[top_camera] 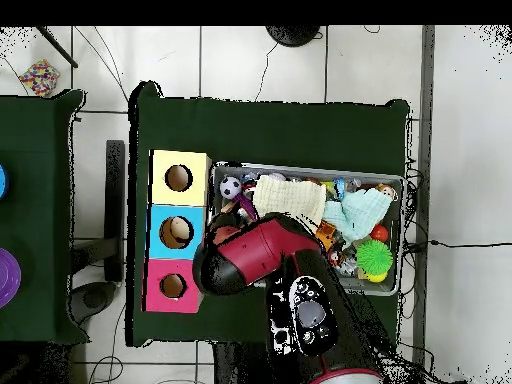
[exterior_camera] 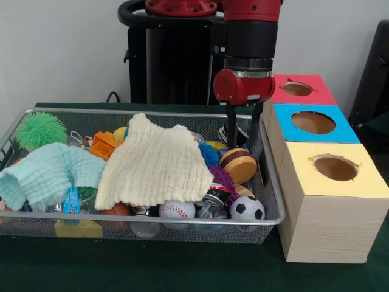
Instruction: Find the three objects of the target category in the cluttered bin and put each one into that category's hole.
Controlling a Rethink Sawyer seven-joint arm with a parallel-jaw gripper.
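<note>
The bin [exterior_camera: 276, 193] is a wide silver wire-mesh tray full of clutter; it also shows in the overhead view [top_camera: 401, 232]. My gripper [exterior_camera: 241, 131] hangs open over the bin's far right end, next to the boxes, with its fingers [exterior_camera: 230, 126] apart and still above the rim. It holds nothing that I can see. Just in front of it lies a brown and tan wooden disc [exterior_camera: 238, 165]. In the overhead view the red arm [top_camera: 250, 258] hides the gripper. Three wooden boxes with round holes stand beside the bin: red [exterior_camera: 301, 89], blue [exterior_camera: 313, 121] and yellow [exterior_camera: 334, 167].
A cream cloth [exterior_camera: 155, 164] and a mint cloth [exterior_camera: 48, 173] cover much of the bin. A green spiky ball [exterior_camera: 41, 129], an orange toy [exterior_camera: 104, 145], a baseball [exterior_camera: 177, 210], a soccer ball [exterior_camera: 247, 208] and blue and purple spiky toys lie among them.
</note>
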